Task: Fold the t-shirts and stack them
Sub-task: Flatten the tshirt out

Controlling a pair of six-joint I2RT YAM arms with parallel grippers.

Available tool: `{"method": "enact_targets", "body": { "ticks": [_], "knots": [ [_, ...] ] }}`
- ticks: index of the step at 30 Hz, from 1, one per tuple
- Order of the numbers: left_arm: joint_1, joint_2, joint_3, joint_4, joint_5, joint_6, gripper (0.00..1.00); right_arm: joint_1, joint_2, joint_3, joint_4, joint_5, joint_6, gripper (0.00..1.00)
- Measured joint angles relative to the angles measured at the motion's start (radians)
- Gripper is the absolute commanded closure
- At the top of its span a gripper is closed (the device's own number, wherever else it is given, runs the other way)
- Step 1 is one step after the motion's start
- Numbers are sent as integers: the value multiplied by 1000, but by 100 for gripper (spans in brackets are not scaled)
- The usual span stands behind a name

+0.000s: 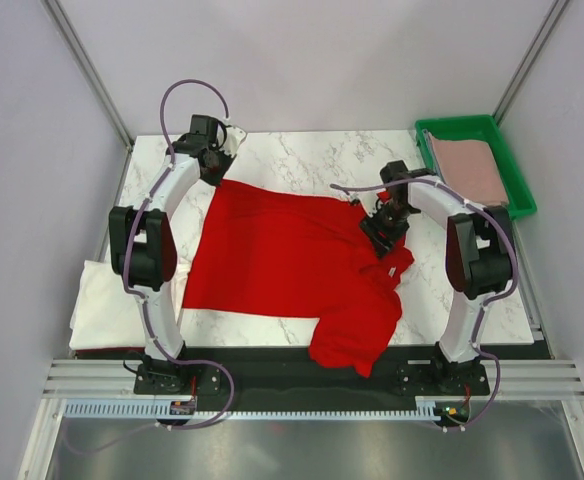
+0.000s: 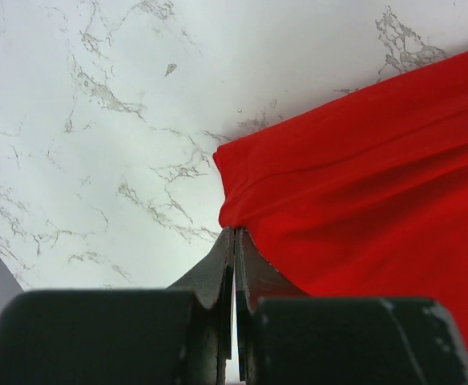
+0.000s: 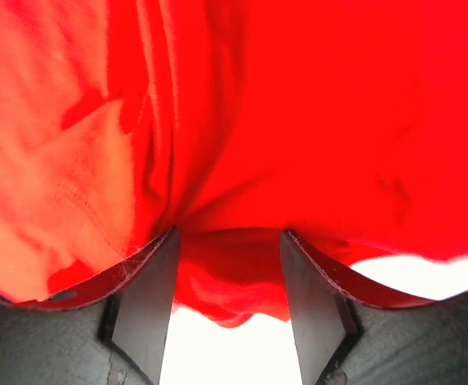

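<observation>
my right fingers stand part-way apart with a thick bunch of the red t-shirt between them, not gripped. in the right wrist view the cloth pleats toward the fingertips and the pale counter shows below. my left fingers are pressed together with hardly a slit between them. their tips touch one corner of the red t-shirt, but i cannot tell whether any cloth is caught in them.

taking the green tray as my landmark, it sits at the far right corner of the counter. the pink t-shirt lies flat inside it. the red t-shirt is spread on the counter to the left of the tray and nearer to me. its body is mostly flat, and its near right part is rumpled and reaches the counter's near edge. my right fingers are just left of the tray's near end, over the shirt's right side. my left fingers are well to the left of the tray, at the shirt's far left corner. the white t-shirt lies farthest from the tray, at the near left edge of the counter, partly behind my left arm.
</observation>
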Motion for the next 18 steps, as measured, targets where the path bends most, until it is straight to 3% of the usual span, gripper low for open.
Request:
{"method": "enact_targets", "body": {
  "ticks": [3,5,10,13,18],
  "knots": [
    [0,0,0,0,2,0,98,-29,6,159,-64,-35,13,36],
    [0,0,3,0,2,0,98,-79,40,366,-69,-45,45,35],
    [0,0,13,1,2,0,98,-203,184,783,73,-5,106,35],
    [0,0,13,-1,2,0,98,-238,270,869,112,38,123,35],
    [0,0,9,0,2,0,98,-226,401,873,118,58,150,35]
  ]
}}
